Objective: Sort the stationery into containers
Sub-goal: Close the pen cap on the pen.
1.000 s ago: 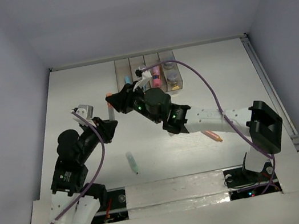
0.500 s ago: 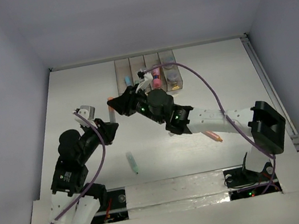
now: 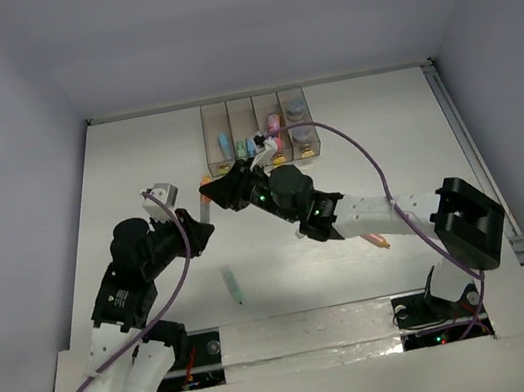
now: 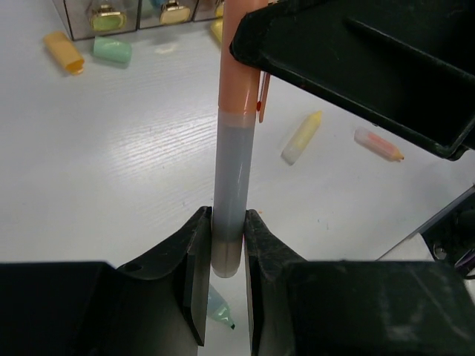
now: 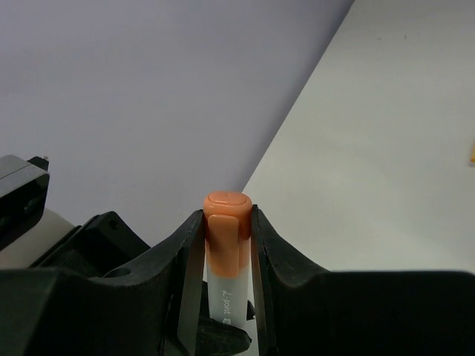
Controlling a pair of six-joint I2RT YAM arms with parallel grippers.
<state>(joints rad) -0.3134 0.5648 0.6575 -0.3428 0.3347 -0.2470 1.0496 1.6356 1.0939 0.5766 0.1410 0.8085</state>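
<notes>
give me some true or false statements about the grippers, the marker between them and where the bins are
1. Both grippers hold one marker. True: the left gripper clamps its grey barrel and the right gripper clamps its cap.
2. The cap is green. False: it is orange.
3. A green marker lies loose on the table, nearer the arm bases than the held one. True.
4. The containers sit at the near edge beside the bases. False: they stand at the far edge of the table.
5. The left gripper is open and empty. False: it is shut on the marker.
</notes>
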